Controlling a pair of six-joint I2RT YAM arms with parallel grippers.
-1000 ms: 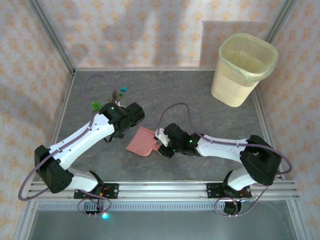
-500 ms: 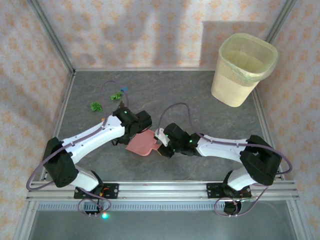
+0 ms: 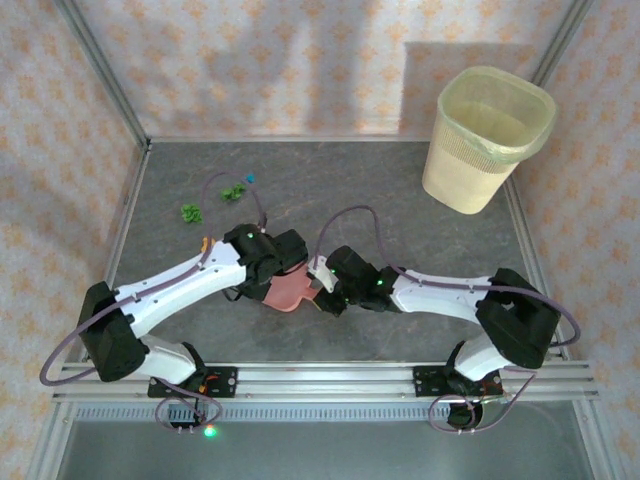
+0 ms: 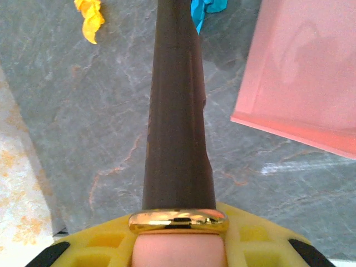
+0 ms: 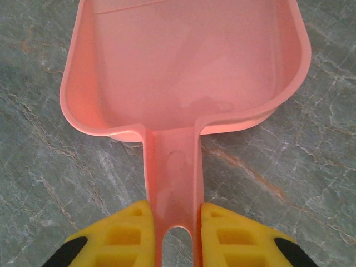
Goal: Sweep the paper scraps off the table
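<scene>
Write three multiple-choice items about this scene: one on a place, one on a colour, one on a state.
1. Where on the table does the wastebasket stand?
A. far right corner
B. far left corner
C. between the arm bases

2. What colour is the dustpan?
A. teal
B. green
C. pink

3. How is the right gripper?
A. open over the wastebasket
B. shut on the dustpan's handle
C. open, lying on the table

Answers: 1 A, the top view shows it by the far right rails. 2 C, both wrist views show pink plastic. 3 B, its yellow fingers press the handle from both sides.
</scene>
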